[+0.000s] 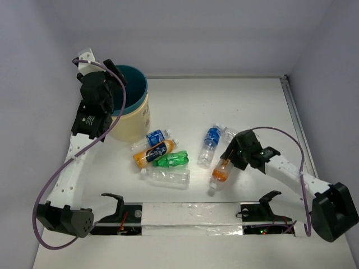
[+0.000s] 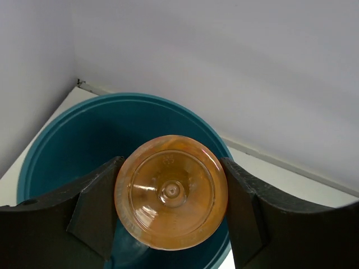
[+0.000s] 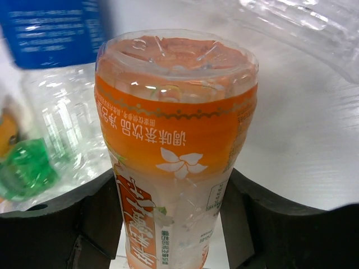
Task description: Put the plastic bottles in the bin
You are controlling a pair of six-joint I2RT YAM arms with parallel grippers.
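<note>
My left gripper (image 1: 116, 77) is shut on an amber-orange bottle (image 2: 171, 190), seen base-on in the left wrist view, and holds it over the open teal bin (image 1: 137, 89). The bin's teal inside (image 2: 73, 145) lies right under the bottle. My right gripper (image 1: 231, 155) is shut on an orange-labelled clear bottle (image 1: 221, 171) tilted cap-down; its fingers (image 3: 101, 213) press both sides of the bottle (image 3: 176, 140). A cluster lies below the bin: a blue-labelled bottle (image 1: 156, 137), an orange one (image 1: 152, 153), a green one (image 1: 173, 160) and a clear one (image 1: 168, 177).
Another blue-labelled bottle (image 1: 210, 144) and a clear crinkled one (image 1: 230, 133) lie just beyond the right gripper. The white enclosure walls stand close behind the bin. The arm bases and a taped strip (image 1: 190, 216) run along the near edge.
</note>
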